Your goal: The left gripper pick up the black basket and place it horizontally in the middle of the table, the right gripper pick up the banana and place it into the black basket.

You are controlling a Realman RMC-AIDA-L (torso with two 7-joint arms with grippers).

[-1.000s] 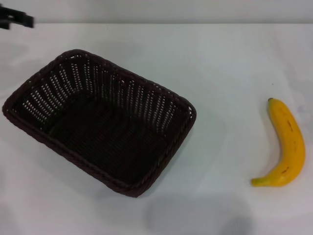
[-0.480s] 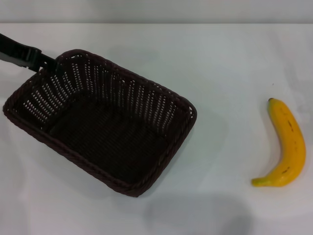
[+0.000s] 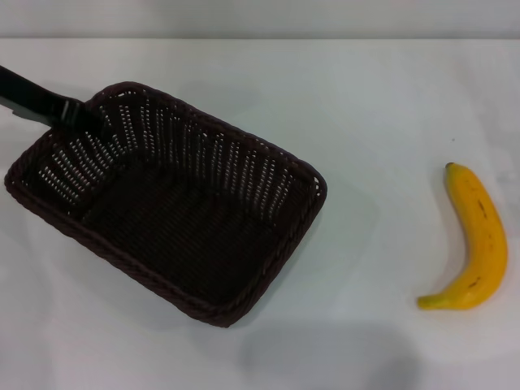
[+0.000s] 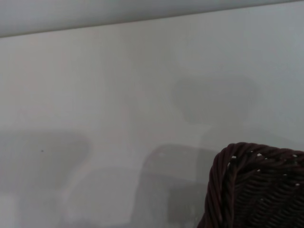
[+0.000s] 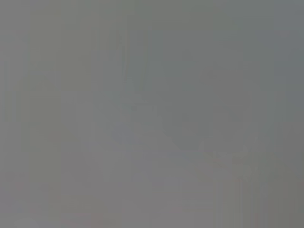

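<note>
The black basket [image 3: 219, 162] sits askew on the left half of the white table [image 3: 374, 106], open side up and empty. My left gripper [image 3: 78, 114] comes in from the far left edge of the head view and its tip is at the basket's far left corner, against the braided rim. The left wrist view shows that rim corner [image 4: 256, 190] close up. The yellow banana [image 3: 479, 244] lies on the table at the right, well apart from the basket. My right gripper is out of view.
The table's far edge [image 3: 260, 37] runs along the top of the head view, with a grey wall behind it. The right wrist view shows only a blank grey surface.
My left gripper has moved from the head view's top left corner down and right to the basket's far left corner. The basket and banana have stayed in place.
</note>
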